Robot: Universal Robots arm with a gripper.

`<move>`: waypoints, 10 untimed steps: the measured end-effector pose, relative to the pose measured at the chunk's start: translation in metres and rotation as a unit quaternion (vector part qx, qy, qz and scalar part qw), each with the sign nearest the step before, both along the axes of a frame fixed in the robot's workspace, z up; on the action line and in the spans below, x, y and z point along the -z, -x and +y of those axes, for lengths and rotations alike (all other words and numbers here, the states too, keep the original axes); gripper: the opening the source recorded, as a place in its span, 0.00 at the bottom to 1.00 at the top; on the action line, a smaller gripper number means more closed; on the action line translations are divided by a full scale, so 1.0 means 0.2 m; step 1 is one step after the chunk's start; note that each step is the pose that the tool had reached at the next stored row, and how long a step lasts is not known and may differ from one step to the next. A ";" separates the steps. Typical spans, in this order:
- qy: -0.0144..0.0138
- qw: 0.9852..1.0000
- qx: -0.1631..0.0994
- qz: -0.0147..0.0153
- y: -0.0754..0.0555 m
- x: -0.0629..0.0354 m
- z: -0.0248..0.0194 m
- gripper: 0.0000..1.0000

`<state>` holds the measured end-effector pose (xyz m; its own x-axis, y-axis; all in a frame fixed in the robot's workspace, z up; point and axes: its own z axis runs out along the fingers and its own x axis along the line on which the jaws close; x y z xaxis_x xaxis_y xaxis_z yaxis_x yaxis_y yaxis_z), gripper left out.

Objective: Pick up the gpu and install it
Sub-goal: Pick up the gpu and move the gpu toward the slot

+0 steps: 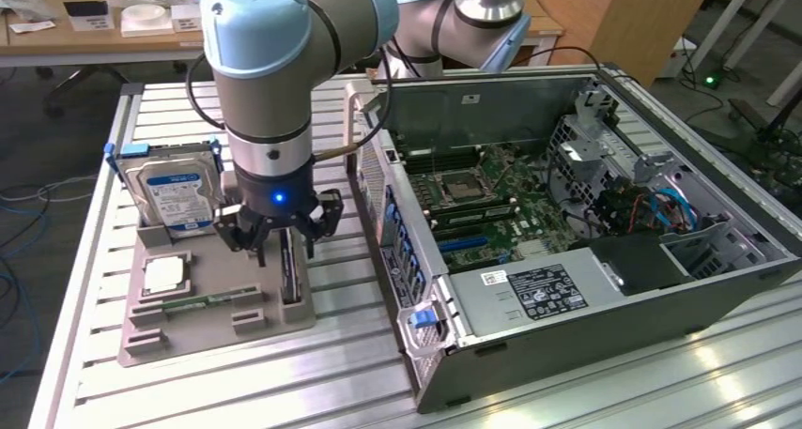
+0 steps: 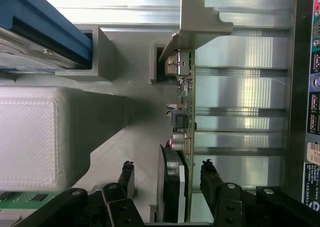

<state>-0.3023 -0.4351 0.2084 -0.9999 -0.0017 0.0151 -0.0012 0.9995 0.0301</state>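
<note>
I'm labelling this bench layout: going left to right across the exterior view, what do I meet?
In order: hard drive → end effector → computer's rear panel → motherboard → blue cables.

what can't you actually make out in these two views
- gpu face and fan: the wrist view sees the card edge-on, and the picture's edge cuts off one end; in the exterior view the tool and arm cover most of it.
- hard drive: cut off by the wrist view's edge, leaving a blue corner.
- power supply label: exterior view, print too small to read.
</note>
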 end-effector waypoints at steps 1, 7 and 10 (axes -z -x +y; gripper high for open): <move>0.000 1.000 0.000 0.000 0.00 0.000 0.000 0.65; 0.000 1.000 0.000 0.000 0.00 0.001 0.000 0.39; 0.000 1.000 0.000 0.000 0.00 0.001 0.000 0.28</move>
<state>-0.3023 -0.4350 0.2082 -0.9999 -0.0016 0.0149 -0.0012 0.9995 0.0304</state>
